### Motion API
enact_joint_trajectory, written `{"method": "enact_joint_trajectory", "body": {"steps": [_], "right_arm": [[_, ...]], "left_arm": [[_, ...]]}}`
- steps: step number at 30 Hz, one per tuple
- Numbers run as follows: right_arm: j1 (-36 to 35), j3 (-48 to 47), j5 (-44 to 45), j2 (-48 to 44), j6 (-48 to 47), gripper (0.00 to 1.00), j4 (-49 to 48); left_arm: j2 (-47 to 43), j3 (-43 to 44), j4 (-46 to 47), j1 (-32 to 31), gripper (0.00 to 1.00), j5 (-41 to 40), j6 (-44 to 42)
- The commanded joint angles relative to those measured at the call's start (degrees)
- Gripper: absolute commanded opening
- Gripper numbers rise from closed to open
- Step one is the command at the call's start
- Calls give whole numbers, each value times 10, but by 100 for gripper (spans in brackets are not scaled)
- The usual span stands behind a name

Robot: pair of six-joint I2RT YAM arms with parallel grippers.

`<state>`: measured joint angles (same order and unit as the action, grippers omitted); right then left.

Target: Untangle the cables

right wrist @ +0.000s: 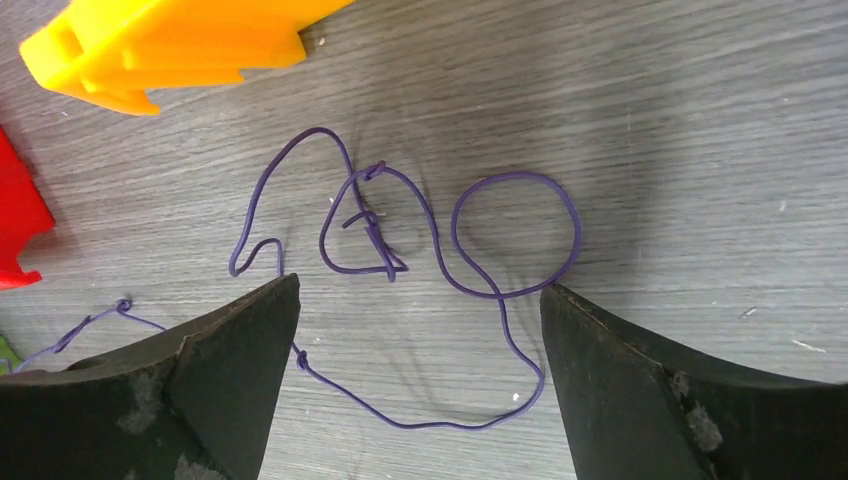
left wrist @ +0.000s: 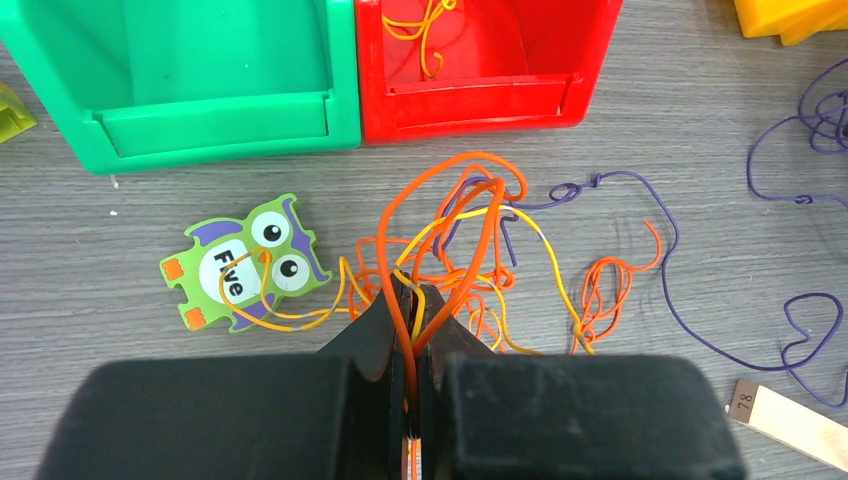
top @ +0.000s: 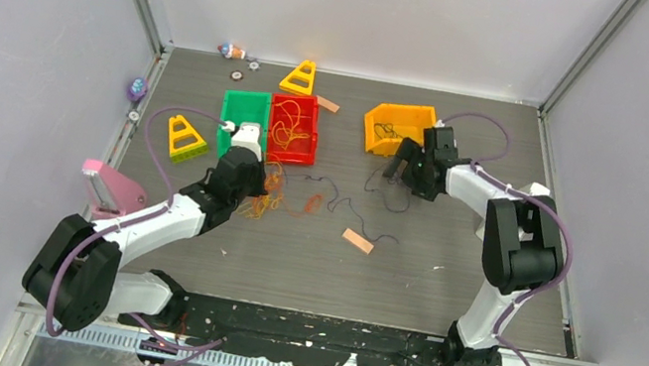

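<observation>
Tangle of orange and yellow cables (left wrist: 470,270) lies mid-frame just above my left gripper (left wrist: 412,300), clamped on one orange strand (left wrist: 487,225), while my right gripper (right wrist: 418,288), wide open, straddles the separate purple cable (right wrist: 515,176).

Owl piece (left wrist: 245,262) reads "Five"; wooden stick (left wrist: 790,420), seemingly "78".

Orange cable (left wrist: 487,225) seemingly between gripper (left wrist: 412,296) tips
</observation>
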<state>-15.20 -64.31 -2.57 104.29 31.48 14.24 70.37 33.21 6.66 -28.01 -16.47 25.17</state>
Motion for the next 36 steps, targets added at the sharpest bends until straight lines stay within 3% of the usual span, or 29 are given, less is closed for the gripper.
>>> {"method": "enact_joint_trajectory", "body": {"steps": [1,6,12,15,16,17,18,20,30,36], "right_arm": [[-3,-14,2,15,26,95,-34],[-17,-51,76,35,1,99,0],[-48,-115,205,71,-61,84,84],[-52,-115,224,80,-77,64,94],[-54,-113,228,80,-79,49,92],[-55,-112,230,80,-85,40,93],[-56,-114,233,83,-87,22,94],[-56,-122,234,85,-93,7,99],[-51,-135,147,-27,-112,5,105],[-43,-219,92,-77,-124,5,153]], "left_arm": [[-6,7,34,2,0,0,-2],[-6,7,34,2,0,1,-4],[-7,7,33,2,0,0,-6],[-9,10,27,2,0,-8,-10],[-11,9,26,2,0,-10,-10],[-11,9,28,2,0,-10,-10],[-11,9,27,2,0,-9,-10],[-11,10,28,3,0,-6,-10],[-15,9,26,2,0,-7,-13],[-15,9,27,2,0,-5,-13]]}}
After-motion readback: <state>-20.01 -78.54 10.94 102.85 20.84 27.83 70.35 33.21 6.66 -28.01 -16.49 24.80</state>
